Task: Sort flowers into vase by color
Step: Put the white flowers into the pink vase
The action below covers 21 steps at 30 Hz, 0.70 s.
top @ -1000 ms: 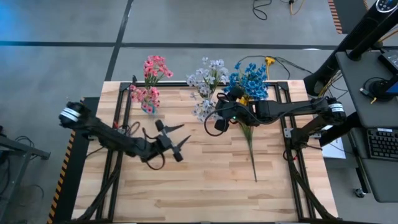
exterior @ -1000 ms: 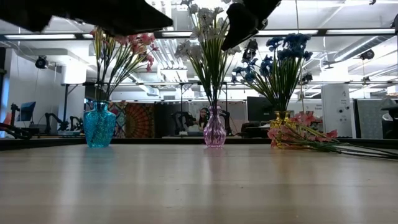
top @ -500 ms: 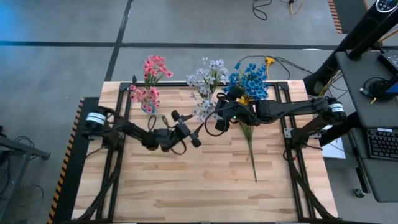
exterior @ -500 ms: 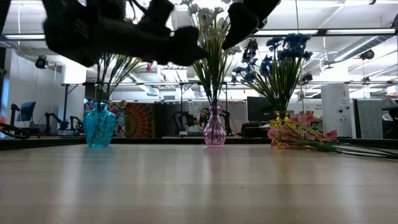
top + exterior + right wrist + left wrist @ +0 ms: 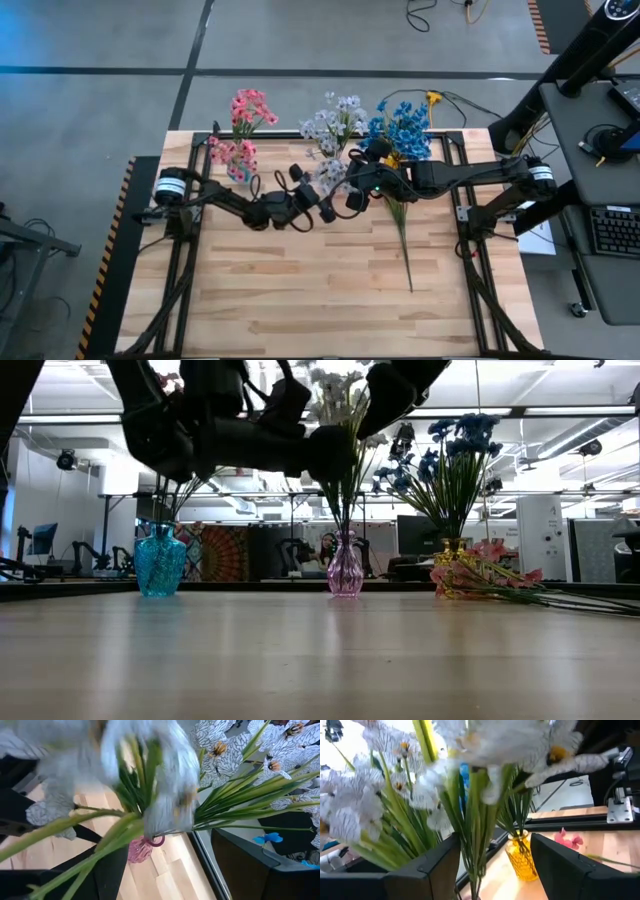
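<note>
Three vases stand along the far edge: a teal vase (image 5: 160, 560) with pink flowers (image 5: 240, 155), a pink vase (image 5: 345, 568) with white flowers (image 5: 335, 125), and a yellow vase (image 5: 520, 857) with blue flowers (image 5: 402, 128). One pink spray (image 5: 480, 575) lies on the table beside the yellow vase, its stem (image 5: 405, 245) pointing at the near edge. My left gripper (image 5: 318, 193) is open, and its fingers stand on either side of the white flowers' green stems (image 5: 475, 840). My right gripper (image 5: 352, 192) is open on the other side of that bunch, with white blossoms (image 5: 165, 795) between its fingers.
A black metal frame (image 5: 195, 170) runs along the table's left, right and far sides. Bare wood (image 5: 300, 290) fills the near half of the table. A desk with a keyboard (image 5: 610, 230) stands beyond the right edge.
My left gripper has swept from the table's left middle toward the right and far edge, up to the white flowers, and stays open. My right arm and the flowers have kept still.
</note>
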{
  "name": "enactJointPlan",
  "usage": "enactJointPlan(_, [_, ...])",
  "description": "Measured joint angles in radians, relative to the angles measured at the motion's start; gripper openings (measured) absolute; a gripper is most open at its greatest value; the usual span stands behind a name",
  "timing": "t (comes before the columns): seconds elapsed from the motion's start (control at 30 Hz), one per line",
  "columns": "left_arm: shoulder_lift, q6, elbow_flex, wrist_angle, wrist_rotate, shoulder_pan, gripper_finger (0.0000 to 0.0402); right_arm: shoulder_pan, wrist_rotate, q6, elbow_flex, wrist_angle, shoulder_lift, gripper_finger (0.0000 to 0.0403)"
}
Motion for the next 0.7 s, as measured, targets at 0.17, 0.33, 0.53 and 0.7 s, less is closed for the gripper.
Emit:
enactJointPlan(0.17, [0.005,0.023,0.022,-0.002,0.002,0.003,0.0202,0.000,0.000,0.000,0.000,0.000,0.000,0.0272])
enactJointPlan(0.33, [0.005,0.014,0.032,-0.010,-0.006,0.020,0.0156,0.000,0.000,0.000,0.000,0.000,0.000,0.0272])
enactJointPlan(0.53, [0.005,-0.003,0.035,-0.015,-0.029,0.041,0.0108,0.000,-0.001,0.000,0.000,0.000,0.000,0.0272])
enactJointPlan(0.7, [0.005,0.001,0.035,-0.018,-0.037,0.043,0.0074,0.000,-0.002,-0.003,0.000,0.000,0.000,0.0272])
